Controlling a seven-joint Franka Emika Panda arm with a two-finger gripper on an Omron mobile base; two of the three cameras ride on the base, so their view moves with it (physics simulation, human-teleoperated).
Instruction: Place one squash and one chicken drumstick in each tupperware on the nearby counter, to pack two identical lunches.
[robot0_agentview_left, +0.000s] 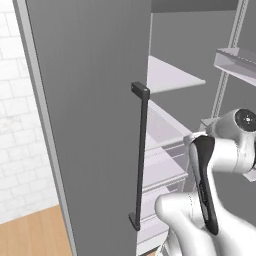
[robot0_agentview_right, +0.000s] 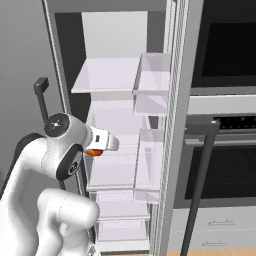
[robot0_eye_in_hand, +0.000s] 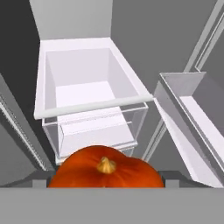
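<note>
Open fridge (robot0_agentview_right: 120, 115): squash (robot0_eye_in_hand: 106, 168) by hand camera, apparently held.

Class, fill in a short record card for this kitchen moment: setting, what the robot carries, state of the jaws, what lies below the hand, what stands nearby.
setting: open fridge with bare white shelves
door: grey fridge door swung open, dark bar handle
carried item: orange-red round squash, stem visible, close against the hand camera
gripper: jaws appear shut on the squash
below hand: clear fridge drawer, nothing in it
nearby: built-in oven right of the fridge
</note>
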